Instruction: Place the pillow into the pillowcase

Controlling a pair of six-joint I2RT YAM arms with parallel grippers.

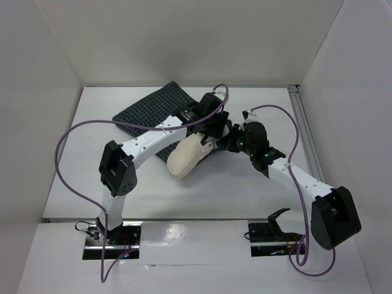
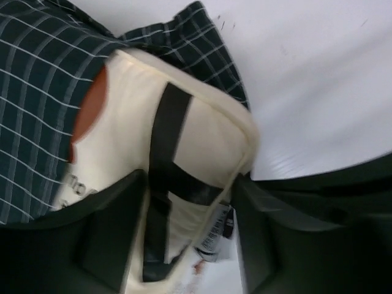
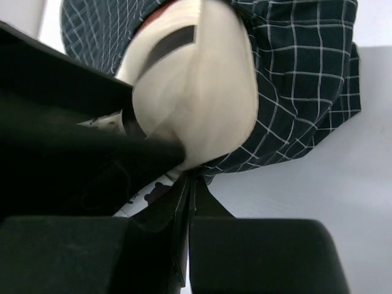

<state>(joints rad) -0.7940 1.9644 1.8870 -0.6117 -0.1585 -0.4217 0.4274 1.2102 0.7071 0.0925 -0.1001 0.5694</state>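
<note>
The cream-white pillow (image 1: pixel 185 159) lies mid-table, its far end inside the mouth of the dark checked pillowcase (image 1: pixel 150 110). In the left wrist view the pillow (image 2: pixel 208 135) shows a black strap, a brown print and a label, with the pillowcase (image 2: pixel 37 92) around its far end. My left gripper (image 1: pixel 211 131) (image 2: pixel 193 233) is closing on the pillow's near end. My right gripper (image 1: pixel 231 141) (image 3: pixel 187 226) is shut on the pillowcase's hem (image 3: pixel 193 196) below the pillow (image 3: pixel 202 86); checked fabric (image 3: pixel 306 79) wraps behind it.
White walls enclose the table on the left, back and right. A metal rail (image 1: pixel 306 131) runs along the right edge. Purple cables (image 1: pixel 67 153) loop off both arms. The arms' bases (image 1: pixel 113 236) stand at the near edge.
</note>
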